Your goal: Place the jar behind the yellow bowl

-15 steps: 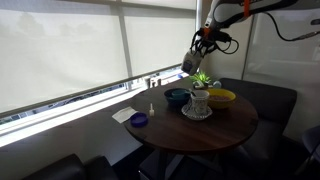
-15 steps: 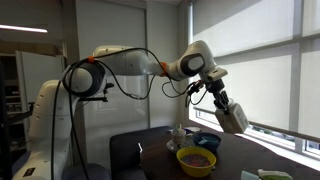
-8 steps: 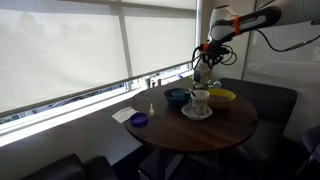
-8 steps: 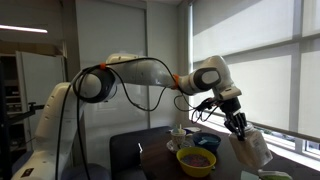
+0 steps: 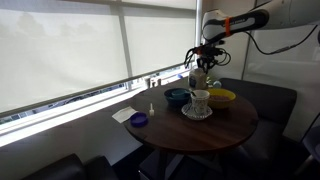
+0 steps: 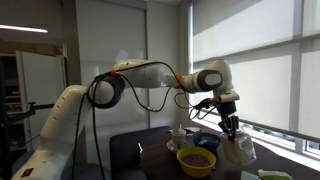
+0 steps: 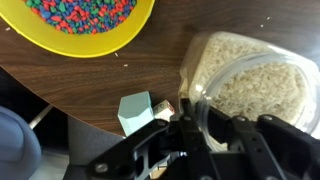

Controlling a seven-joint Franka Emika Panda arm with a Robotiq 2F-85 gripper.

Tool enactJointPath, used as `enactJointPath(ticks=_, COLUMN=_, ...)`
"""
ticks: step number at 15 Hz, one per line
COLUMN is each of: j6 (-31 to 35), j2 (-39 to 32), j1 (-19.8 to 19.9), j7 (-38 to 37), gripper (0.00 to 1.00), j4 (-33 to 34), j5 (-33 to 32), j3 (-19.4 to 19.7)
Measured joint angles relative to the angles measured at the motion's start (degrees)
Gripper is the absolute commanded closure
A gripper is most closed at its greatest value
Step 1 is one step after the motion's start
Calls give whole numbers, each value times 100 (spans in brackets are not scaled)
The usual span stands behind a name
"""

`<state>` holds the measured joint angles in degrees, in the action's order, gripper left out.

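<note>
1. Gripper [image 6: 232, 129] is clamped on the jar [image 6: 241, 151], which hangs just past the yellow bowl [image 6: 195, 167].
2. The table [image 7: 90, 85] edge looks close, so letting go with the jar tilted could tip it off.

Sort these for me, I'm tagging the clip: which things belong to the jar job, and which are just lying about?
Job: jar, held in the gripper; yellow bowl.
Lying about: blue bowl; cup on its saucer; small purple item; teal box.
</note>
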<state>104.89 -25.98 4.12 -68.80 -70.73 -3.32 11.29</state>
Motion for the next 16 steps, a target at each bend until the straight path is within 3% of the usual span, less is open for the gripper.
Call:
enactJointPath(ticks=5, j6=-717, j2=-337, j1=83, j7=27, gripper=97, j4=580, j5=315, j3=-65)
enactJointPath(ticks=15, j6=-771, j2=-887, j1=288, j7=84, gripper=98, j4=1089, j5=766, j3=-104)
enactJointPath(ticks=16, j6=-786, j2=-895, j1=299, j7=91, gripper=64, j4=1123, j5=850, j3=-124)
